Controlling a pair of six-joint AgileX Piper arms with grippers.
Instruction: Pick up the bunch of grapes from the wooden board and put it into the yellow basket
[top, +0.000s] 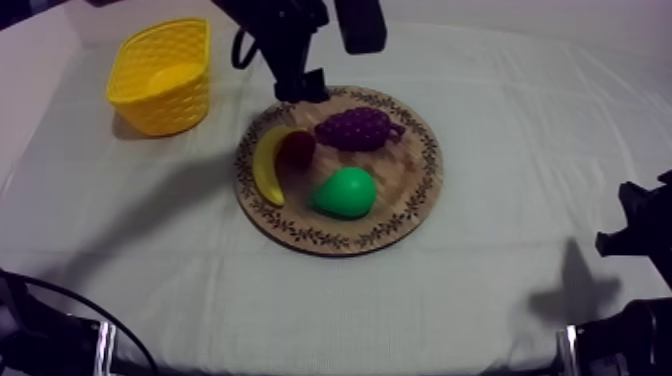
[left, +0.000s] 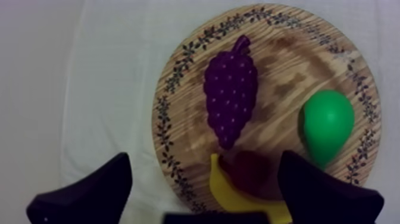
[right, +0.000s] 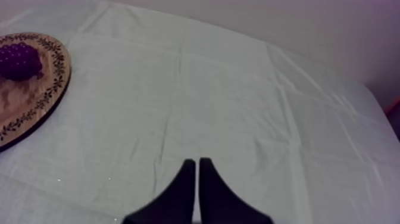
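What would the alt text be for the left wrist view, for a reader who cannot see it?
The open left gripper hangs above a round wooden board with a purple bunch of grapes lying on it. A green pear lies on the board apart from the grapes, and a banana and a small red fruit lie nearest the gripper.

The table holds 1 round wooden board (top: 405, 180) in the middle and 1 yellow basket (top: 163, 75) at the far left. On the board lie 4 pieces of toy fruit:

- 1 bunch of grapes (top: 357, 128) on the far side
- 1 banana (top: 266, 165) at the left
- 1 small red fruit (top: 298, 148) touching the banana
- 1 pear (top: 343, 192) on the near side

1 grey-white cloth (top: 500, 120) covers the table. There are 2 grippers: 1 left gripper (top: 300, 88) at the board's far rim, and 1 right gripper (right: 197, 161) over the cloth to the right of the board.
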